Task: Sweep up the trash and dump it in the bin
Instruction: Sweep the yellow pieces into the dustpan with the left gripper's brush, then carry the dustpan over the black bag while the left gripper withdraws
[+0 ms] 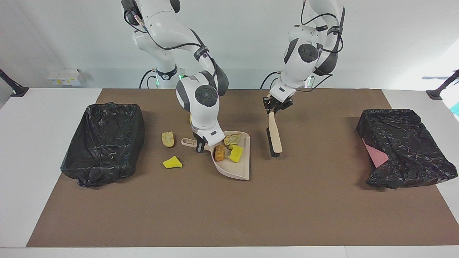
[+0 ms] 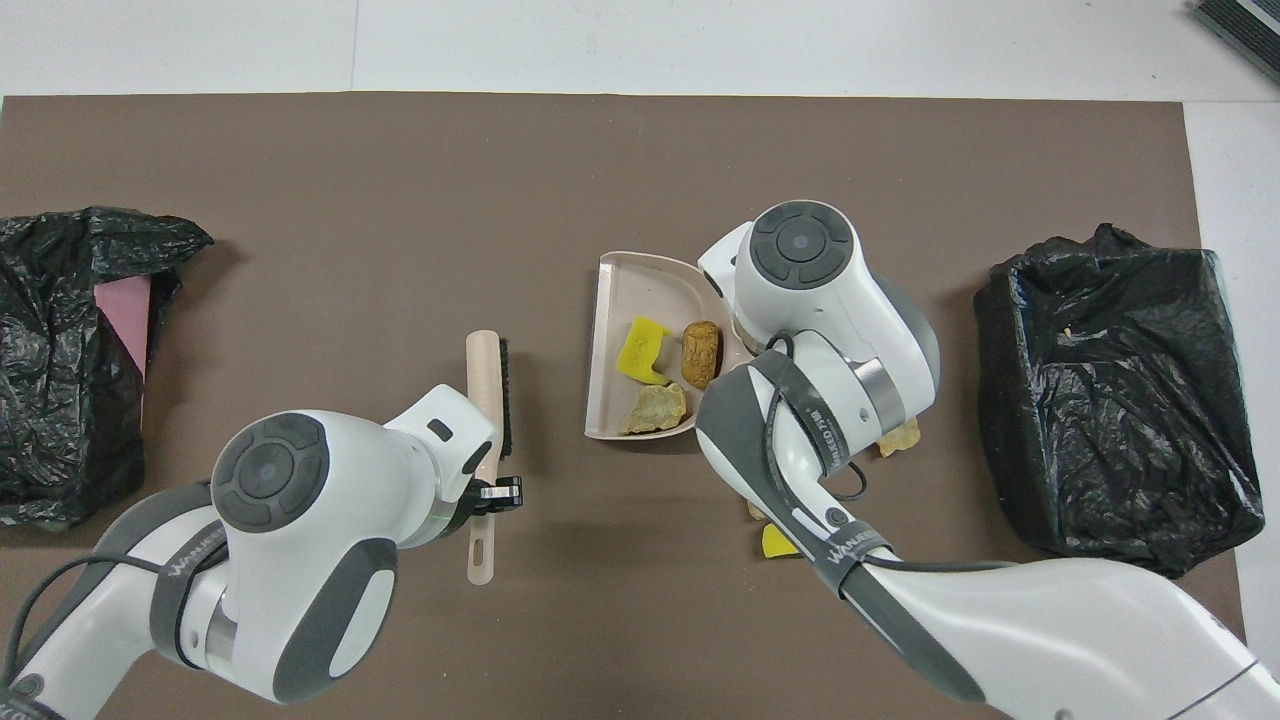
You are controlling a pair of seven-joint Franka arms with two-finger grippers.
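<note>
The left gripper is clamped on the handle of the beige brush, whose bristled head hangs over the brown mat. The right gripper is closed on the dustpan handle — three scraps of trash sit in the pan. Two more scraps lie on the mat toward the black-lined bin at the right arm's end; another lined bin stands at the left arm's end.

- A robot lab, not a home.
- Two white robot arms mounted at 12 o'clock of a white table.
- Brown mat, bare white wall, loose cables.
</note>
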